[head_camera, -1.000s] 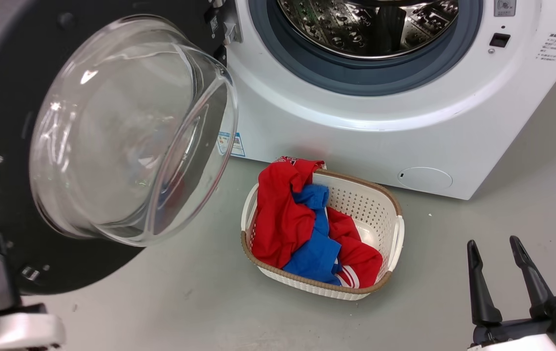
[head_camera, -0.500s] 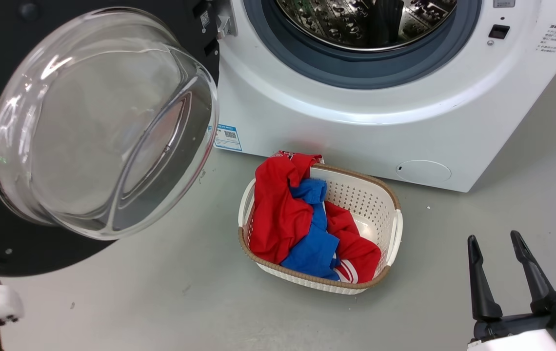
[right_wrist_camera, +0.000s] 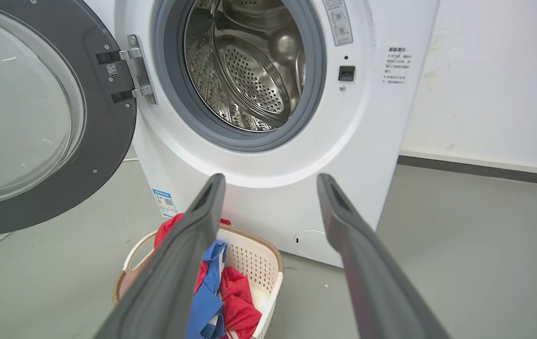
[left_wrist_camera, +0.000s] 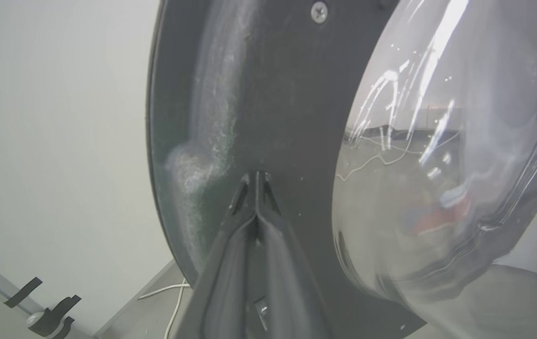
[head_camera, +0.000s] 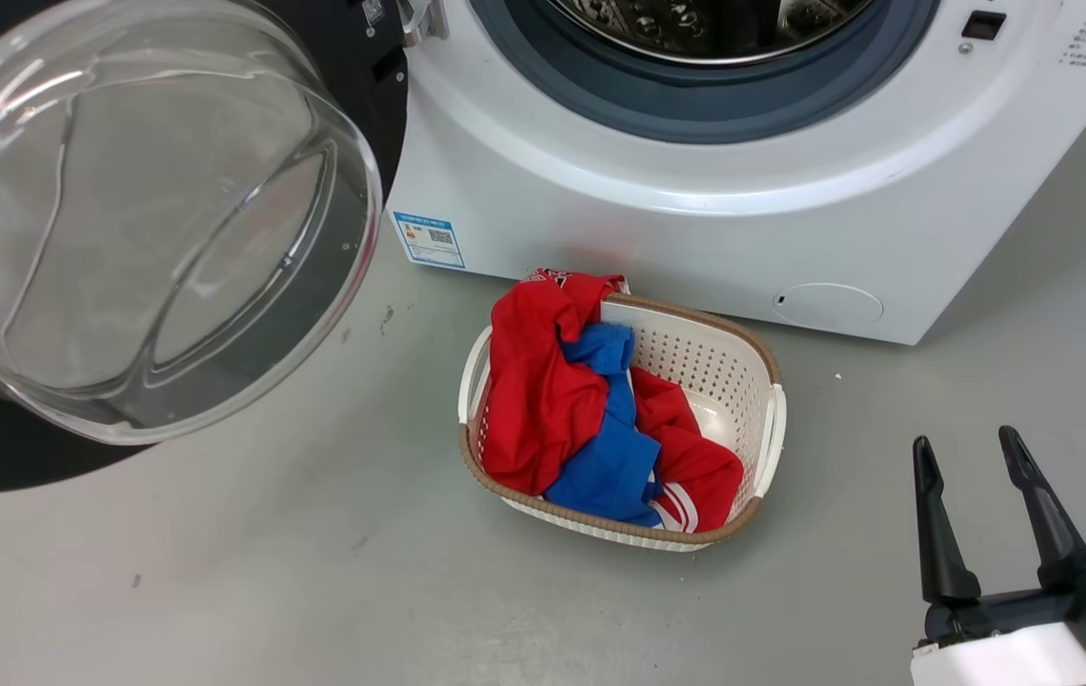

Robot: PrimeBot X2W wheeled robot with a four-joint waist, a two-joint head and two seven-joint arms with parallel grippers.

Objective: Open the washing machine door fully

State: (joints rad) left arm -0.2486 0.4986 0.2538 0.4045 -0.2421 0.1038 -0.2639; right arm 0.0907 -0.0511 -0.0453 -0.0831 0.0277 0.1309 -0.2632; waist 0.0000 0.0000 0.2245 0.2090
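The washing machine (head_camera: 695, 248) (right_wrist_camera: 377, 141) stands white and boxy, its steel drum (right_wrist_camera: 249, 70) exposed inside a grey gasket. The washing machine door (head_camera: 381, 105) (right_wrist_camera: 113, 136) hangs swung out to the left on its hinge, a black ring around a clear bulging glass bowl (head_camera: 143, 219). In the left wrist view my left gripper (left_wrist_camera: 255, 175) is shut, its tips pressed together against the door's (left_wrist_camera: 278, 94) black inner face beside the bowl. My right gripper (head_camera: 964, 436) (right_wrist_camera: 269, 178) hovers open and holding nothing, over the floor in front of the machine, well apart from the door.
A white basket (head_camera: 774, 400) (right_wrist_camera: 271, 261) holding red and blue clothes sits on the grey floor just before the machine. A white wall rises to the machine's right. A pale cable (left_wrist_camera: 174, 301) and black tape strips (left_wrist_camera: 23, 292) lie beyond the door.
The door has swung wider, away from the machine, toward the left of the head view. The camera has shifted too. The left arm's white part has slid almost out at lower left. The right gripper stays open.
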